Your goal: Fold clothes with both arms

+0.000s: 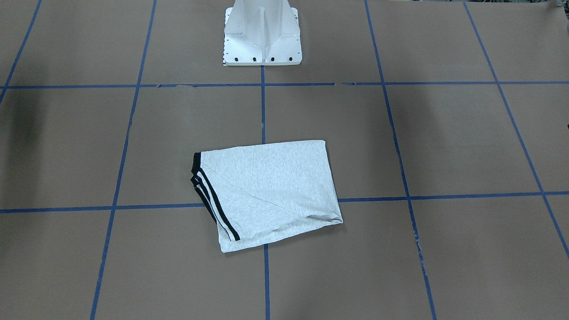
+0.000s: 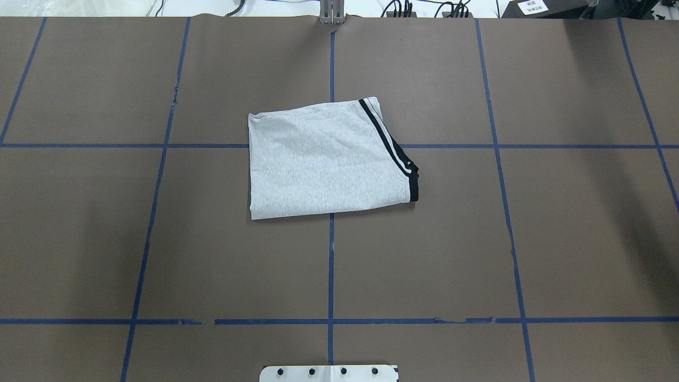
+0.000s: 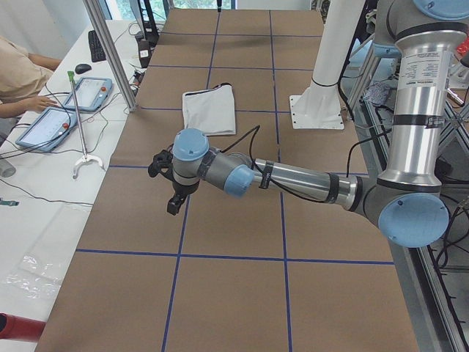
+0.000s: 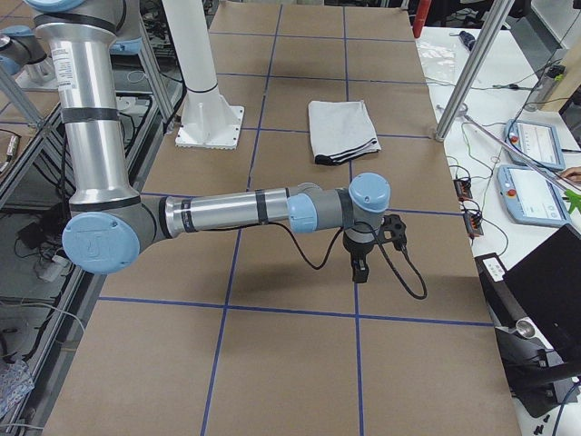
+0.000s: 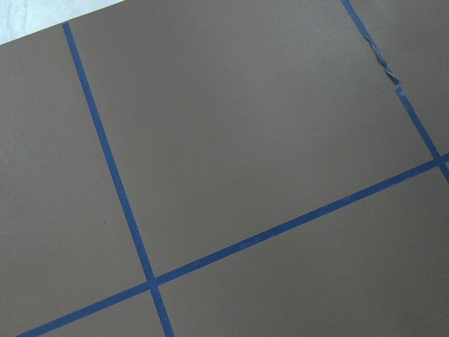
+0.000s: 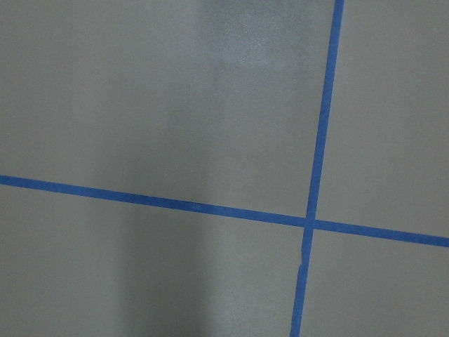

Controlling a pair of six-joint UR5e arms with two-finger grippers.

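A light heather-grey T-shirt [image 2: 326, 162] lies folded into a rough rectangle near the middle of the worktop [image 2: 238, 254], flat on the brown paper and across the centre line of the blue tape grid [image 2: 331, 265]. Its black-and-white stripes [image 2: 390, 146] run along the edge on the robot's right. Nothing touches it.

The left arm [image 3: 293, 178] reaches out over the left end of the worktop, well apart from the shirt. The left gripper [image 3: 171, 209] points down beside a tape line and hangs well above the paper. Whether its fingers [image 3: 173, 204] are spread or pressed together I cannot tell.

The right arm [image 4: 227, 211] is stretched out likewise over the right end, and the right gripper [image 4: 359, 271] points down, also far from the shirt; how its fingers stand cannot be told either. Both wrist views show only brown paper and crossing tape, save for a white strip beyond the worktop's edge in the left one.

The white pedestal [image 1: 262, 40] stands at the robot's side of the worktop. On a side table, a person's hand [image 3: 33, 104] rests by two tablets [image 3: 88, 93].
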